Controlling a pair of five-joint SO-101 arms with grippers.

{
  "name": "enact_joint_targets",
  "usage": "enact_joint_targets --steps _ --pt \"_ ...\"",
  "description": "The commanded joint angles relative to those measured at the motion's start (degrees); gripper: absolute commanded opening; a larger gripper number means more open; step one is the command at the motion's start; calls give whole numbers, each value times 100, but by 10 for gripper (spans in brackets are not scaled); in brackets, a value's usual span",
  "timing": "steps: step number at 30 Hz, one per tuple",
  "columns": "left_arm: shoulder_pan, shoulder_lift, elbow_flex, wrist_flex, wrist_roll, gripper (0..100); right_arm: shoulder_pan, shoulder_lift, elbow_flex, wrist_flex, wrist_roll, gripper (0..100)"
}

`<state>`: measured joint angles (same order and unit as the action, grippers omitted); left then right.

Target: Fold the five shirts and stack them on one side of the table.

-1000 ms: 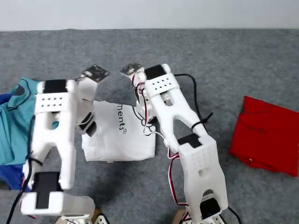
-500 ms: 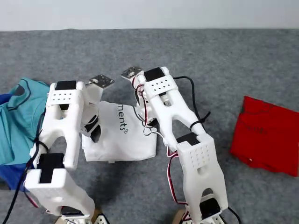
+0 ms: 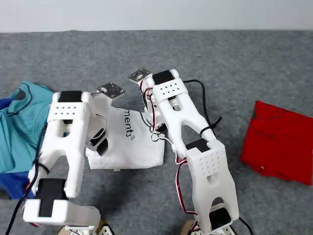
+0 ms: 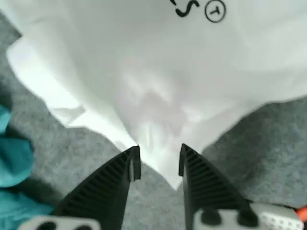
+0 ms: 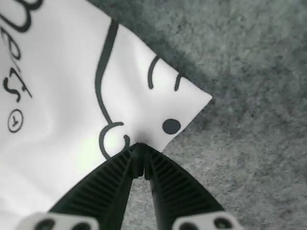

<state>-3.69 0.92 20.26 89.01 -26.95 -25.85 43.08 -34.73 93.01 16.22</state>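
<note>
Here's the white shirt (image 3: 128, 144), lying in the middle of the grey table (image 3: 234, 63), partly folded, its black lettering facing up between the two arms.

In the left wrist view, the left hand (image 4: 158, 160) is low over one edge of that shirt. Its fingers (image 4: 125, 167) are parted to a narrow gap, and a point of white cloth dips down between the tips. Nothing is pinched there; the cloth lies loose in the gap, with grey table showing on either side.

On the other side, the right hand (image 5: 142, 155) is clamped tight. Its two fingers meet on a corner of the white shirt, right by the curved black lines and the dot printed there, and the cloth puckers where they grip.

Look left in the high view: a teal shirt (image 3: 22, 125) is spread loosely at the table's edge, with a blue shirt (image 3: 10, 183) peeking out from under it. Far right, well apart from the arms, a red shirt (image 3: 279, 142) lies folded flat.
</note>
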Motion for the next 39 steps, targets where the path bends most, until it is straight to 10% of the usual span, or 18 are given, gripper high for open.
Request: enact_joint_targets --steps 1,14,26,39 --pt "44 193 31 -369 0 145 101 -110 -44 66 -70 9" --pt "26 976 -4 -9 -9 6 110 -92 -44 66 -70 9" --pt "-53 -1530 215 1099 -352 5 119 -57 -44 48 -62 9" --pt "-818 -1802 2281 -492 -545 17 110 -57 -44 66 -44 9"
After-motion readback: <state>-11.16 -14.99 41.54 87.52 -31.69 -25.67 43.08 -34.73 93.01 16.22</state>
